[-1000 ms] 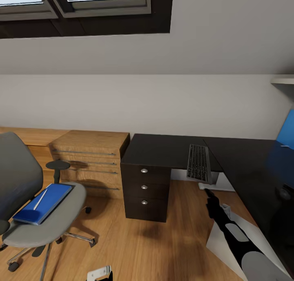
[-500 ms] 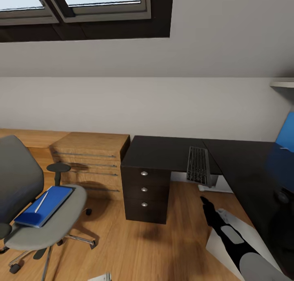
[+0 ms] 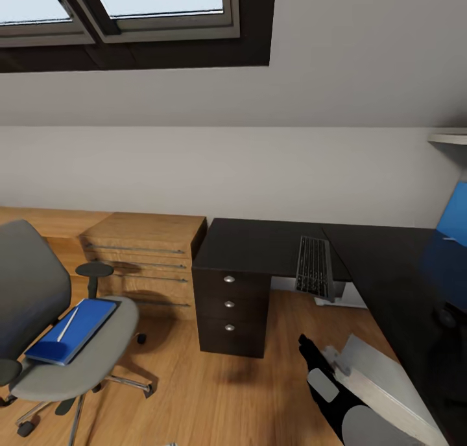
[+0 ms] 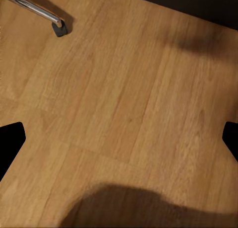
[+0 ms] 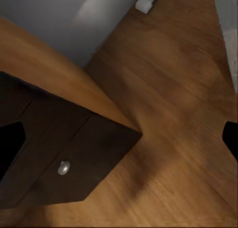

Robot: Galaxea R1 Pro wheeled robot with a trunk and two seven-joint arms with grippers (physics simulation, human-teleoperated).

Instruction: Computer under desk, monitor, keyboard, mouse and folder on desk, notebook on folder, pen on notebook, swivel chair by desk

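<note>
Right gripper (image 3: 303,341) pokes up at lower right of the head view, black forearm angled toward the drawer unit (image 3: 231,305); its fingertips sit wide apart at the right wrist view's edges. Left gripper (image 4: 119,138) hangs splayed wide over light wood floor (image 4: 119,89). Blue folder (image 3: 70,330), flat and glossy, lies on the swivel chair (image 3: 58,342) at lower left, a thin white pen (image 3: 67,323) on it. Slim keyboard (image 3: 314,266) rests on the black desk (image 3: 259,245), overhanging its edge. Pale grey computer (image 3: 383,378) stands beside the arm.
</note>
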